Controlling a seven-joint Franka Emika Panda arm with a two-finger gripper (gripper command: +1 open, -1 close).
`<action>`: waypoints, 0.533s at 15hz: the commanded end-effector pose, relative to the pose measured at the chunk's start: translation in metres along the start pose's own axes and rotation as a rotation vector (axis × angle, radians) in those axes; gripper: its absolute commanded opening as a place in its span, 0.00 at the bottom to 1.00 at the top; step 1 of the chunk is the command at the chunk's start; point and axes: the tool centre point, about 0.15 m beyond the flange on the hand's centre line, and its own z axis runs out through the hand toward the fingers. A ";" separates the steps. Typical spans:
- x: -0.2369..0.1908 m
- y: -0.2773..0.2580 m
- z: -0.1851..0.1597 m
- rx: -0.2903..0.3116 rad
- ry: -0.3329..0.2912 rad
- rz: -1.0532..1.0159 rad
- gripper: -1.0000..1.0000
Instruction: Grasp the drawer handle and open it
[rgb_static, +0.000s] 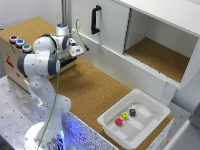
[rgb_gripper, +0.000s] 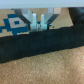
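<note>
The arm (rgb_static: 42, 60) stands at the left of the exterior view, bent over a light wooden box (rgb_static: 10, 62) that sits on the cork table (rgb_static: 95, 90). Three round buttons (rgb_static: 20, 43) lie in a row on the box's top, at the upper left of the frame. The gripper (rgb_static: 83, 48) reaches towards the centre of the frame, just off the box's far end and well above the cork.

The arm covers that end of the box, so the handle cannot be picked out in the exterior view. In the wrist view a broad, blurred black bar, most likely the handle (rgb_gripper: 42, 45), runs across the whole middle of the frame. The gripper (rgb_gripper: 41, 24) has its pale fingers (rgb_gripper: 34, 21) at the bar's upper edge. It cannot be told whether they touch the bar, but they are close together. A blue and white pattern (rgb_gripper: 12, 25) shows beside them.

In the exterior view a white cabinet (rgb_static: 112, 25) fills the top, with an upright black handle (rgb_static: 95, 19) and an open compartment (rgb_static: 160, 55). At the lower right, a white tray (rgb_static: 112, 127) holds three small cubes (rgb_static: 125, 116).
</note>
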 end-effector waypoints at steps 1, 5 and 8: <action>-0.053 0.003 0.003 0.020 0.093 -0.018 0.00; -0.083 0.022 0.007 0.012 0.067 0.028 0.00; -0.097 0.029 0.007 0.004 0.051 0.040 0.00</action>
